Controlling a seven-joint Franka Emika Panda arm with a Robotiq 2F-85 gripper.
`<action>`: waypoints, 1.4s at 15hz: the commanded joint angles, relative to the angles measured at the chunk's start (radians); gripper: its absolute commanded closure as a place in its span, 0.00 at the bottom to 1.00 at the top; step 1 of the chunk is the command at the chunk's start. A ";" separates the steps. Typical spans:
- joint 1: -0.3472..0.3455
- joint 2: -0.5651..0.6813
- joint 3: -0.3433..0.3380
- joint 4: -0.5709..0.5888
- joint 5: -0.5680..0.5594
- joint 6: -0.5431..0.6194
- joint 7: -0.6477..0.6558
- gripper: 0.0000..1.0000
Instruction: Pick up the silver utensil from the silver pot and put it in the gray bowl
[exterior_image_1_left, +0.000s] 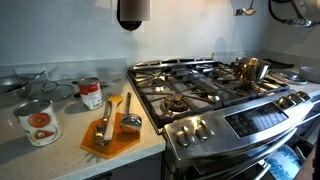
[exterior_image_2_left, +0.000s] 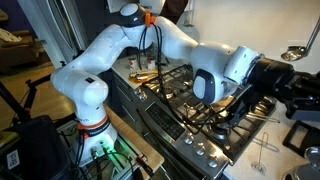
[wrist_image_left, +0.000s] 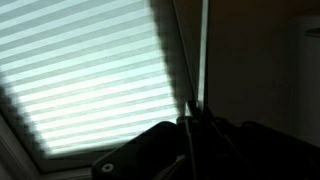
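Note:
My gripper (wrist_image_left: 192, 118) is shut on the silver utensil (wrist_image_left: 203, 50), whose thin handle sticks straight out from the closed fingertips toward a window blind. In an exterior view the gripper (exterior_image_2_left: 300, 78) is raised well above the stove, and the utensil's rounded head (exterior_image_2_left: 296, 49) shows just above it. The silver pot (exterior_image_1_left: 252, 68), shiny with brassy reflections, stands on the stove's back right burner, far below the gripper. What looks like the gray bowl (exterior_image_1_left: 285, 73) sits low and wide just right of the pot. The arm's end is mostly cut off at the top right corner of that view.
The gas stove (exterior_image_1_left: 200, 85) has raised grates and front knobs. On the counter beside it lie an orange board (exterior_image_1_left: 110, 133) with tools, two tin cans (exterior_image_1_left: 38, 122) (exterior_image_1_left: 90, 93) and clear dishes (exterior_image_1_left: 30, 85). The window blind (wrist_image_left: 80, 70) fills the left part of the wrist view.

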 joint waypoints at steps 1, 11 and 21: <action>-0.065 0.135 -0.014 0.055 0.125 -0.039 0.011 0.99; -0.197 0.316 -0.016 0.157 0.468 -0.043 -0.099 0.99; -0.350 0.211 0.145 0.404 0.766 0.232 -0.463 0.99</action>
